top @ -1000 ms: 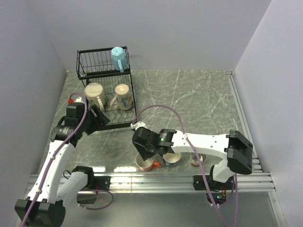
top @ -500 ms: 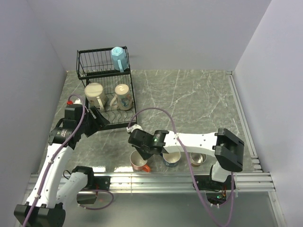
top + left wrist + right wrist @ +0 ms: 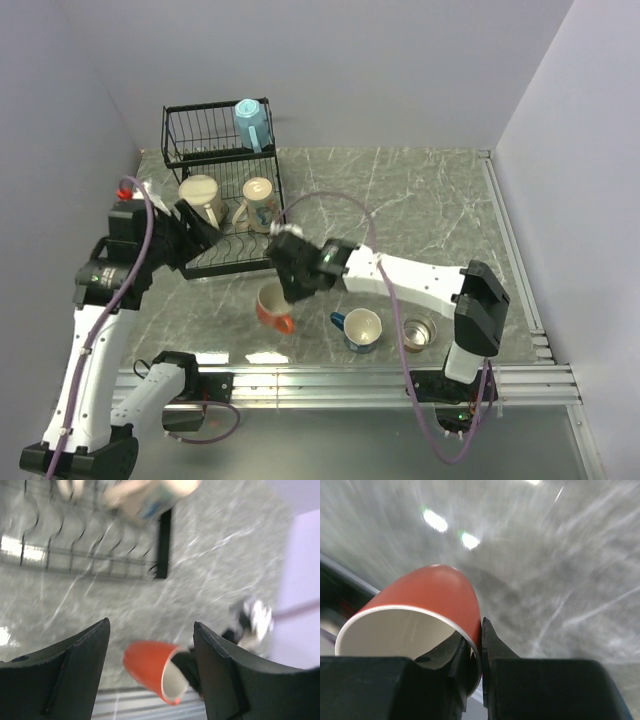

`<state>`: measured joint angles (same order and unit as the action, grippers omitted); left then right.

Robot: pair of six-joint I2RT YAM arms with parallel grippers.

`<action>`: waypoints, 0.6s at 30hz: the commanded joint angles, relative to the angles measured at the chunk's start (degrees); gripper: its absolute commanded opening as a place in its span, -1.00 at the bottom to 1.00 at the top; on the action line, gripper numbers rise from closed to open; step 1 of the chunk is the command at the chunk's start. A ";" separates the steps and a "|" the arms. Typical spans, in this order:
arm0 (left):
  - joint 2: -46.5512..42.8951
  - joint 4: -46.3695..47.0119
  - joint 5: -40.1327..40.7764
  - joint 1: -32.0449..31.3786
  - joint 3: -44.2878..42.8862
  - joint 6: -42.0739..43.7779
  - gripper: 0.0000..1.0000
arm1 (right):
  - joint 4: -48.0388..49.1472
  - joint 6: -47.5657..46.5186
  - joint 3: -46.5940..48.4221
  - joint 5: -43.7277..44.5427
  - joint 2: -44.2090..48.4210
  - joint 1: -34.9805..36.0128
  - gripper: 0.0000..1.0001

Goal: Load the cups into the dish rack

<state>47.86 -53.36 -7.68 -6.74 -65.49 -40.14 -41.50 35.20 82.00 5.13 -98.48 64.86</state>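
Observation:
My right gripper [image 3: 283, 290] is shut on the rim of the orange-red mug [image 3: 272, 307] and holds it tilted above the table, in front of the black wire dish rack [image 3: 180, 150]. In the right wrist view the fingers [image 3: 490, 647] pinch the mug's wall [image 3: 427, 592]. The mug also shows in the left wrist view [image 3: 150, 667], between my open left fingers [image 3: 220, 665]. My left gripper [image 3: 195, 228] is open and empty by the rack's front. The light blue mug [image 3: 250, 123] sits on the upper shelf. Two cream mugs [image 3: 200, 198] [image 3: 259, 203] sit on the lower tier.
A dark blue mug [image 3: 360, 329] and a small metal cup [image 3: 419, 333] stand near the table's front edge, right of the held mug. A metal rail [image 3: 330, 380] runs along the near edge. Walls close in the left, back and right.
My right gripper lifted the orange-red mug from beside the dark blue mug and carried it left and away from the front edge. My left arm moved up.

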 commanded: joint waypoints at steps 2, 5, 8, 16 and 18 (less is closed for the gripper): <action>2.06 -3.41 -0.22 -0.11 -11.65 -1.16 0.46 | 3.34 9.87 7.21 -3.97 5.92 -10.26 -1.00; 2.33 -2.71 -3.64 -0.11 -15.00 -3.79 0.46 | 8.43 17.78 5.90 -9.84 7.77 -17.47 -1.00; 1.10 2.02 -12.24 -0.11 -14.14 -6.61 0.44 | 19.92 32.41 -0.50 -16.78 12.23 -22.65 -1.00; -8.04 38.18 -33.18 -0.02 9.22 -27.77 0.31 | 55.63 56.55 -15.37 -24.20 16.03 -24.70 -1.00; -8.65 41.66 -35.64 0.06 15.29 -28.94 0.32 | 62.97 61.18 -19.39 -23.15 18.14 -24.52 -1.00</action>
<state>39.72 -26.87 -35.00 -6.74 -55.68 -60.80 -1.19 83.64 64.47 -14.37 -84.93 39.68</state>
